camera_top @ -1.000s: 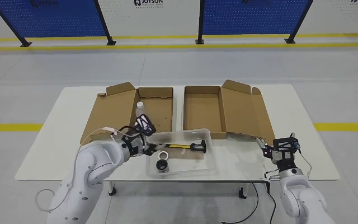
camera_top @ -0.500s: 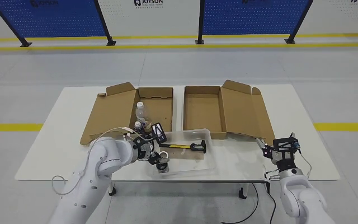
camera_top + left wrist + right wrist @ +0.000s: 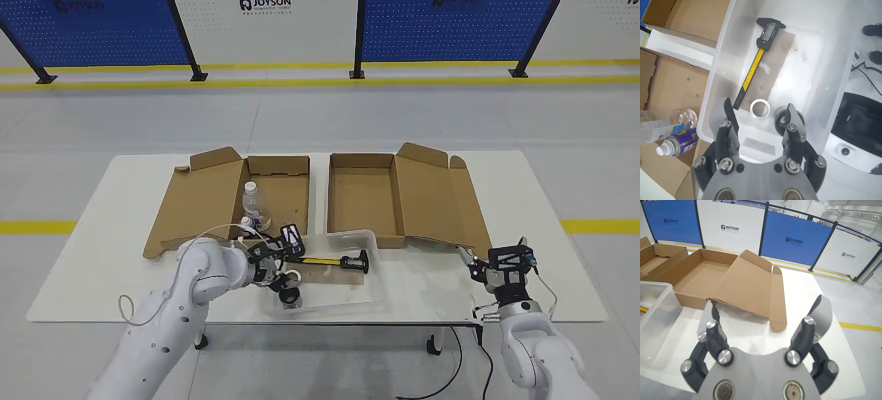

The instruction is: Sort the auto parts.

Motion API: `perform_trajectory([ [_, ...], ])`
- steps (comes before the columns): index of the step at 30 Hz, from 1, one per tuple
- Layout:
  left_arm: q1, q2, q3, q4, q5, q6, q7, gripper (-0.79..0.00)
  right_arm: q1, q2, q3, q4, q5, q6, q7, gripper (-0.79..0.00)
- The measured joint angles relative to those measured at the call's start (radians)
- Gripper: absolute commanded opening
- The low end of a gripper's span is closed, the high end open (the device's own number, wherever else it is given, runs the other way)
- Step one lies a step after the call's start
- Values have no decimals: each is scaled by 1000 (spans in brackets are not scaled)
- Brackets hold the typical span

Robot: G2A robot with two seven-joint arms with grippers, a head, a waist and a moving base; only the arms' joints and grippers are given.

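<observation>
Left claw (image 3: 759,103) is hanging released over a ring (image 3: 760,108) in the bin (image 3: 836,75); right claw (image 3: 764,301) is hovering released beside a box (image 3: 702,275).

In the top view I see two boxes side by side at the middle of the table (image 3: 100,230). The left box (image 3: 290,195) holds a bottle (image 3: 252,198) and a spray can (image 3: 245,224), both lying at its lower left. Below both boxes, the bin (image 3: 345,238) holds a caliper (image 3: 330,262), a ring (image 3: 752,108) and a bearing (image 3: 779,119), with my left gripper (image 3: 758,103) over its lower left end
</observation>
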Motion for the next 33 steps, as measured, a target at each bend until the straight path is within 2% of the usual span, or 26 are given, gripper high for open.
perform_trajectory([
  [10,-7,10,10,10,-16,-12,-23,-234,0,0,0,0,0,0,0,0],
  [13,-9,13,17,10,-18,-13,-31,-203,0,0,0,0,0,0,0,0],
  [28,-22,25,50,27,-22,-27,-54,-219,0,0,0,0,0,0,0,0],
  [33,-29,27,71,45,-13,-28,-52,-271,0,0,0,0,0,0,0,0],
])
